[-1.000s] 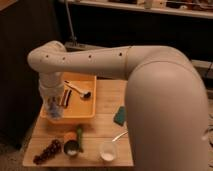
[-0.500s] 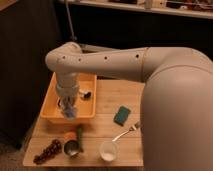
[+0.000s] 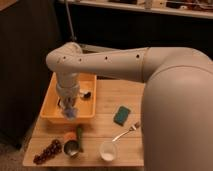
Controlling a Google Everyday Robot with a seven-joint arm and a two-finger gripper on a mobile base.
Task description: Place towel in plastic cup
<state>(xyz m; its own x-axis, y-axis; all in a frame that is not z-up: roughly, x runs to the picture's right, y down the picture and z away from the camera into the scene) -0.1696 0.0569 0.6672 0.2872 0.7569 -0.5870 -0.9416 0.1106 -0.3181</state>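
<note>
over yellow tray (image 3: pixel 52 117), the hand (image 3: pixel 70 109) hovers

Pale grey hand (image 3: pixel 70 106) over yellow-orange tray (image 3: pixel 52 115), at nine o'clock on light wood counter (image 3: pixel 111 98). Bluish towel (image 3: pixel 70 114) at its tip. Teal-green sponge (image 3: pixel 121 114) at three o'clock. White plastic cup (image 3: pixel 107 150) at six, silvery fork (image 3: pixel 125 133) above, dark red grapes (image 3: pixel 47 152) at seven. Cream arm (image 3: pixel 112 62), dotted with dark spots.

We record a pale wooden table (image 3: pixel 111 97) — dark panel (image 3: pixel 25 65) at left, dim wall (image 3: pixel 160 32) behind, light shelf edge (image 3: pixel 150 10) above.
</note>
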